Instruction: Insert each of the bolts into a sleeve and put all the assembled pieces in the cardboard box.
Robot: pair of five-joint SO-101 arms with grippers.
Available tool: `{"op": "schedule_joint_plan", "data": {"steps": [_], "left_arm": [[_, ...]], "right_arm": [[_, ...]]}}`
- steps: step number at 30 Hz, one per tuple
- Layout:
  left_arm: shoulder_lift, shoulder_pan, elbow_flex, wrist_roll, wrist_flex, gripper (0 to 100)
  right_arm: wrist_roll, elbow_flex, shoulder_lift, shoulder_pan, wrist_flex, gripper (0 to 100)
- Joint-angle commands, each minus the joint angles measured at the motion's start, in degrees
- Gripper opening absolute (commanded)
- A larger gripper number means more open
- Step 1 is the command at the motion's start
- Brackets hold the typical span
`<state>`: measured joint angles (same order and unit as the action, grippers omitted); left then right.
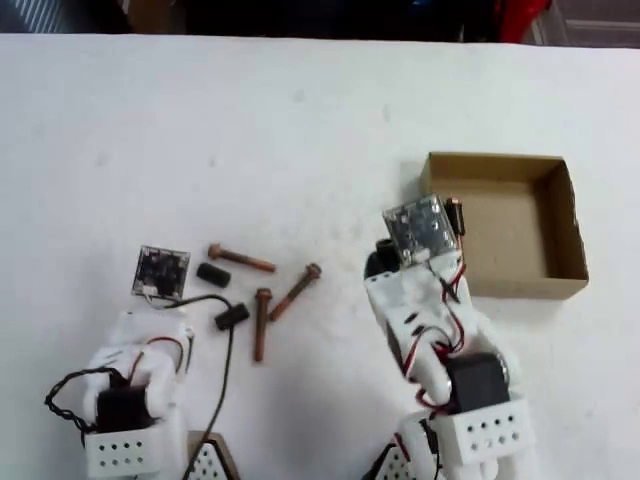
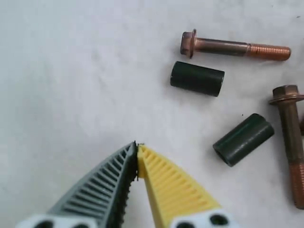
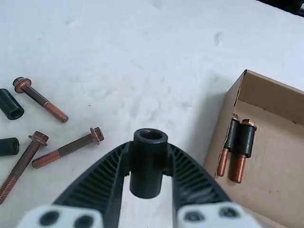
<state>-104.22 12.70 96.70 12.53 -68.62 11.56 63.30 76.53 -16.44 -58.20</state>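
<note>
My right gripper (image 3: 148,153) is shut on a black sleeve (image 3: 147,166), held upright above the white table just beside the cardboard box (image 3: 270,92). Two assembled bolt-and-sleeve pieces (image 3: 236,151) lie in the box against its left wall. My left gripper (image 2: 137,145) is shut with nothing in it, low over the table a short way from two loose black sleeves (image 2: 197,78) (image 2: 243,139) and two copper bolts (image 2: 235,46) (image 2: 290,142). In the high view three bolts (image 1: 240,259) (image 1: 296,290) (image 1: 261,322) and two sleeves (image 1: 213,274) (image 1: 232,317) lie between the arms.
The cardboard box (image 1: 520,235) stands open at the right of the table, with the right arm (image 1: 425,300) close against its left side. A black cable (image 1: 222,390) runs from the left arm (image 1: 135,385) past the loose parts. The far half of the table is bare white but for the box.
</note>
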Motion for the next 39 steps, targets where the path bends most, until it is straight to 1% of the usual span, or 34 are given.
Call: {"op": "schedule_joint_plan", "data": {"steps": [1,5,7,11,18,24,28,32,35,37,39], "left_arm": [[-0.48,-1.54,-3.34,0.44,0.0,2],[-0.31,-1.63,-6.42,0.53,-1.41,2],[-0.22,-2.68,-8.35,0.88,-2.37,2],[-0.22,-5.67,-10.29,4.13,-3.87,2],[-0.13,-5.93,-11.78,4.57,-4.22,2],[-0.04,-6.02,-15.03,5.54,-6.33,2],[-0.04,-6.02,-15.82,6.77,-7.82,2],[-0.04,-6.02,-15.82,6.86,-7.82,2],[0.13,-6.02,-16.18,6.86,-7.82,2],[2.42,-6.02,-17.76,6.86,-7.74,2],[7.43,-6.02,-20.66,6.77,-7.3,2]], "right_arm": [[-0.97,2.46,6.02,0.22,2.86,1.7],[-4.66,4.92,11.21,0.22,2.86,1.7],[-4.75,5.89,13.23,0.13,2.86,1.7],[-5.1,8.44,16.4,0.04,3.21,1.7],[-5.1,15.91,22.02,0.04,9.19,1.7],[-5.19,18.81,26.42,-0.04,9.71,1.7],[-5.19,20.13,26.77,-1.45,10.42,1.7],[-5.19,22.42,26.77,-4.09,14.55,1.7],[-5.19,23.56,26.77,-4.26,16.75,1.7],[-5.19,23.56,26.77,-4.09,17.1,1.7],[-5.19,23.56,26.77,-4.35,17.19,1.7]]}}
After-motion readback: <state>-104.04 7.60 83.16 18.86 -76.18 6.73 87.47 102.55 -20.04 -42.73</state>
